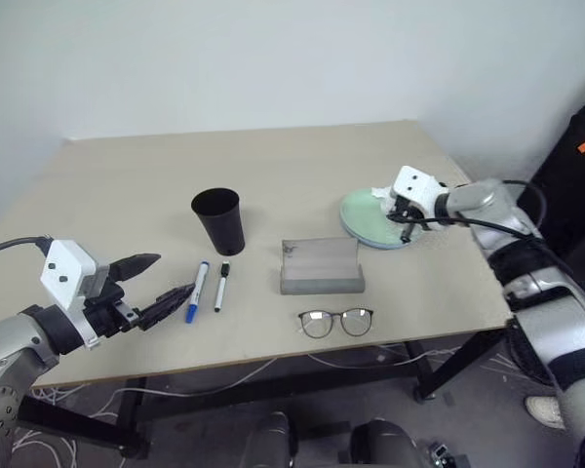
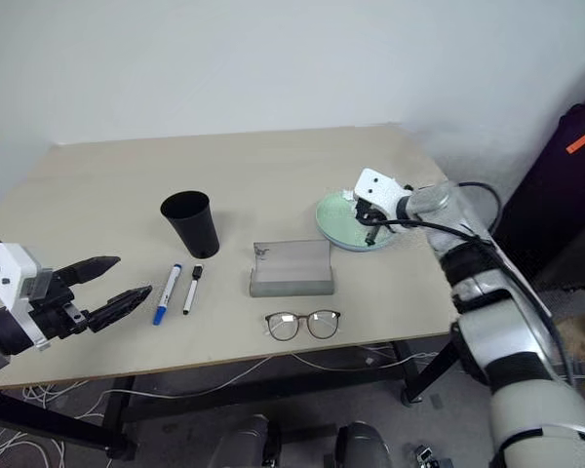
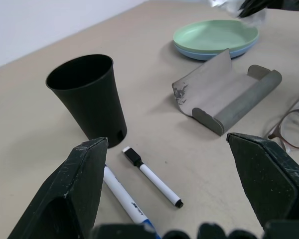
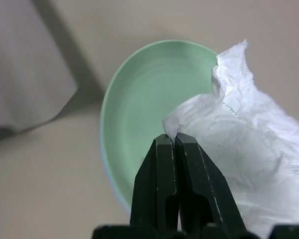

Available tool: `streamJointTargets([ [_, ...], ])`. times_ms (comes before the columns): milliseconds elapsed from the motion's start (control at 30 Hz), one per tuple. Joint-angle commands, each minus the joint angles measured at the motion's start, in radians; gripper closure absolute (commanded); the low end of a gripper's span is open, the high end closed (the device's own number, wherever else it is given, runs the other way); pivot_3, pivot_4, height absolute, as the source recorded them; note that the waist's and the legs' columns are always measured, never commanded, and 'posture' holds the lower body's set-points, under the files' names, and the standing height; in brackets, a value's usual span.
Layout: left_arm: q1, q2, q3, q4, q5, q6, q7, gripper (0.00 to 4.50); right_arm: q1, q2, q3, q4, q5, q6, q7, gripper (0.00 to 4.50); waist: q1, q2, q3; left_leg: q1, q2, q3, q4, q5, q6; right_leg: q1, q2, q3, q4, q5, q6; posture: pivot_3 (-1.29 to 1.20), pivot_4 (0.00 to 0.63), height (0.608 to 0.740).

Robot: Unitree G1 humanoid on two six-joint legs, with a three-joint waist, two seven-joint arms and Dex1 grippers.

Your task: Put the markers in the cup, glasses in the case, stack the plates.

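Risk: right gripper (image 4: 175, 142) hangs over the plates (image 1: 366, 222), mint green on blue, already stacked at 1 to 2 o'clock of the case (image 1: 320, 265). Fingers pressed together against the white tissue (image 4: 254, 149); whether they pinch it I cannot tell. Dragging it could shift the stack.

Left gripper (image 1: 156, 283) spread wide, empty, at 8 o'clock of the markers (image 1: 207, 287), which lie on the tabletop (image 1: 273, 166) at 6 o'clock of the cup (image 1: 219, 221). Glasses (image 1: 335, 321) lie outside the open case, at its 6 o'clock.
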Motion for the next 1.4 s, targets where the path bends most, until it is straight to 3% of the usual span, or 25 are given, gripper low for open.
streamJointTargets([
  [33, -0.007, 0.009, 0.016, -0.019, 0.0, -0.01, 0.007, 0.32, -0.086, 0.037, -0.026, 0.146, -0.049, -0.112, -0.12, 4.46, 0.0, 0.0, 0.0, 0.0, 0.0, 0.0, 0.0, 0.0, 0.0, 0.0, 0.0, 0.0, 0.0, 0.0, 0.0, 0.0, 0.0, 0.696],
  [300, 0.022, 0.004, 0.035, -0.044, -0.007, -0.005, 0.015, 0.32, -0.14, 0.113, -0.06, 0.299, -0.086, -0.207, -0.242, 4.46, -0.003, 0.001, 0.0, 0.0, 0.003, 0.003, 0.002, 0.0, 0.0, 0.0, 0.002, 0.002, 0.0, 0.003, -0.001, 0.0, 0.0, 0.696],
  [433, 0.024, 0.006, 0.036, -0.045, -0.009, -0.005, 0.02, 0.32, -0.147, 0.127, -0.078, 0.317, -0.097, -0.22, -0.258, 3.58, -0.002, 0.001, 0.0, 0.001, 0.006, 0.003, 0.002, 0.001, -0.001, -0.001, 0.004, 0.002, 0.0, 0.004, -0.003, 0.0, 0.0, 0.696],
  [533, 0.009, 0.013, 0.028, -0.034, 0.004, -0.014, 0.027, 0.32, -0.152, 0.122, -0.099, 0.315, -0.087, -0.223, -0.256, 2.64, -0.002, 0.001, 0.0, 0.001, 0.007, 0.003, 0.003, 0.001, -0.001, -0.001, 0.006, 0.002, 0.0, 0.005, -0.004, 0.0, 0.0, 0.696],
  [633, -0.047, 0.03, 0.001, -0.001, 0.034, -0.032, 0.042, 0.32, -0.162, 0.097, -0.123, 0.303, -0.078, -0.234, -0.234, 2.64, -0.001, 0.001, 0.0, 0.0, 0.007, 0.003, 0.003, 0.001, -0.001, -0.001, 0.007, 0.002, 0.0, 0.005, -0.005, 0.0, 0.0, 0.696],
  [767, -0.186, 0.042, -0.081, 0.064, 0.075, -0.043, 0.065, 0.32, -0.167, 0.056, -0.163, 0.263, -0.054, -0.248, -0.132, 2.64, 0.003, 0.002, 0.0, 0.001, 0.008, 0.003, 0.004, 0.001, -0.002, -0.001, 0.008, 0.003, 0.0, 0.007, -0.006, 0.0, 0.0, 0.696],
  [967, -0.35, 0.038, -0.239, 0.13, 0.121, -0.035, 0.062, 0.32, -0.111, -0.012, -0.201, 0.116, 0.006, -0.235, 0.147, 2.64, -0.001, 0.002, 0.0, 0.001, 0.008, 0.003, 0.006, 0.001, -0.002, 0.0, 0.01, 0.005, 0.0, 0.009, -0.006, 0.0, 0.0, 0.696],
  [1167, -0.488, 0.039, -0.492, 0.203, 0.21, -0.084, -0.057, 0.32, 0.13, -0.188, -0.194, -0.391, 0.161, -0.039, 0.583, 2.64, 0.011, 0.002, -0.001, 0.0, 0.008, 0.002, 0.007, 0.001, -0.002, 0.001, 0.011, 0.005, -0.001, 0.009, -0.006, 0.0, 0.0, 0.696],
  [1367, -0.627, -0.007, -0.648, 0.307, 0.265, -0.143, -0.171, 0.32, 0.224, -0.274, -0.195, -0.583, 0.22, 0.122, 0.68, 2.64, 0.002, 0.003, 0.0, 0.0, 0.008, 0.001, 0.009, 0.001, -0.002, -0.001, 0.011, 0.005, 0.0, 0.012, -0.007, 0.0, 0.0, 0.696],
  [1400, -0.647, -0.018, -0.672, 0.319, 0.273, -0.149, -0.189, 0.32, 0.236, -0.287, -0.194, -0.607, 0.236, 0.148, 0.702, 2.26, 0.002, 0.003, 0.0, 0.001, 0.008, -0.001, 0.009, 0.001, -0.002, -0.001, 0.011, 0.003, 0.0, 0.013, -0.008, 0.0, 0.0, 0.696],
])
